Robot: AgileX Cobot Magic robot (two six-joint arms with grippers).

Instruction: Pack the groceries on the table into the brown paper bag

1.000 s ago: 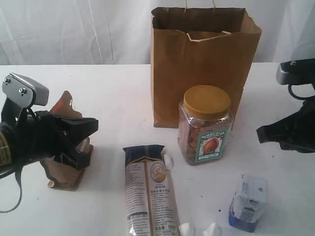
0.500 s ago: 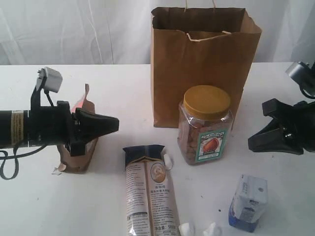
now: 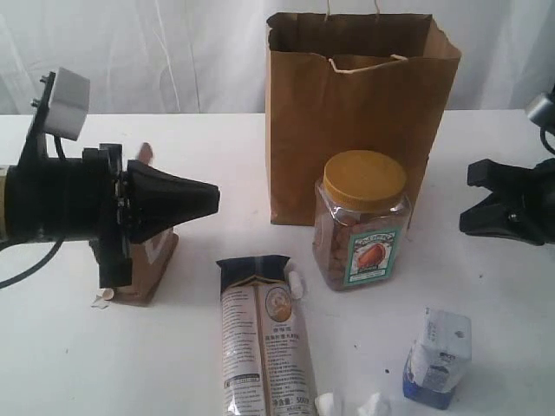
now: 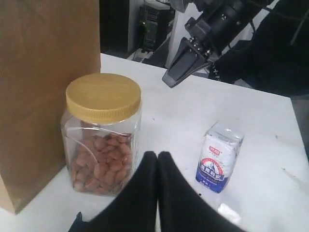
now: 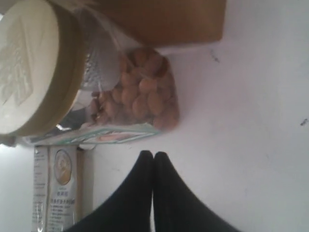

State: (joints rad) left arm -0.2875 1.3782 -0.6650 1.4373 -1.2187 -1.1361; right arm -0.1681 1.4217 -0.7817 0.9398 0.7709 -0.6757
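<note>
The left gripper (image 3: 212, 200), pinched shut and empty, masks most of the brown pouch (image 3: 149, 264) at mid-left. The right gripper (image 5: 153, 155) is likewise closed and empty. The noodle packet (image 3: 264, 338) is cut by the bottom edge.

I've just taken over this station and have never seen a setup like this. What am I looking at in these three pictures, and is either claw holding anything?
This is a two-armed robot working at a white table. The wide picture comes from a camera off the arms. The other two come from a camera on each wrist, looking along that arm's claw. The left gripper and the right gripper are the black pointed pincers. Both are shut and hold nothing. On the table stand a paper bag, a nut jar just in front of it, and a small carton. A noodle packet lies flat. A brown pouch is partly hidden behind the left arm. The inside of the bag cannot be seen.
</note>
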